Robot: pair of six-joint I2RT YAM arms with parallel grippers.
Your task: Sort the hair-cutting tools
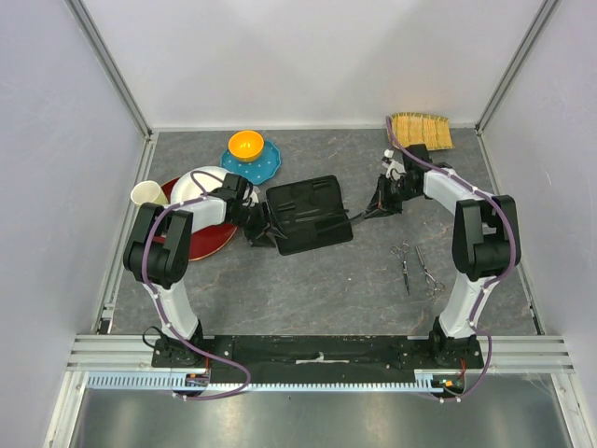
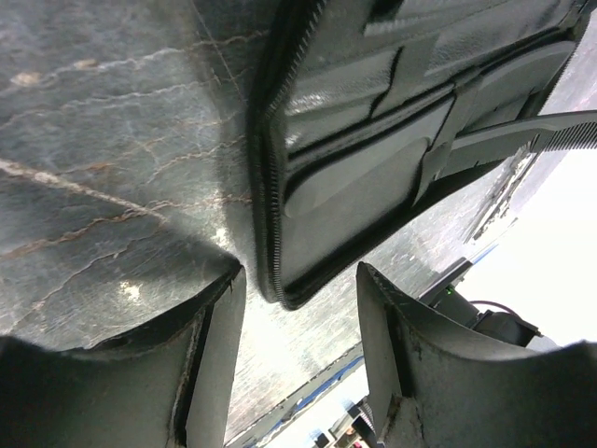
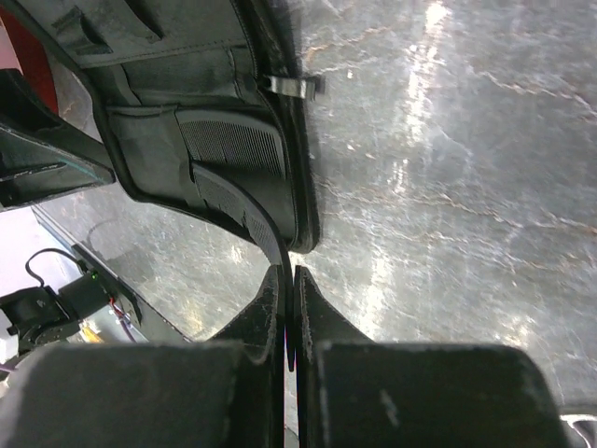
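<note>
A black zip case (image 1: pixel 308 213) lies open mid-table. My right gripper (image 1: pixel 381 207) is shut on the end of a slim black comb (image 3: pixel 244 213), which bends from my fingertips over the case's edge into its lining. A second comb's teeth (image 3: pixel 233 142) show in a case pocket. My left gripper (image 1: pixel 258 230) is open and empty at the case's left corner (image 2: pixel 289 280), which lies just beyond its fingertips (image 2: pixel 219 317). The handled comb (image 2: pixel 522 135) shows at the far side there. Two silver scissors (image 1: pixel 402 262) (image 1: pixel 428 270) lie on the table, right of centre.
A red plate (image 1: pixel 210 241), a white bowl (image 1: pixel 196 182), a cream cup (image 1: pixel 145 193) and a blue plate (image 1: pixel 264 166) with an orange bowl (image 1: pixel 246 144) stand at the back left. A yellow bamboo mat (image 1: pixel 422 131) lies at the back right.
</note>
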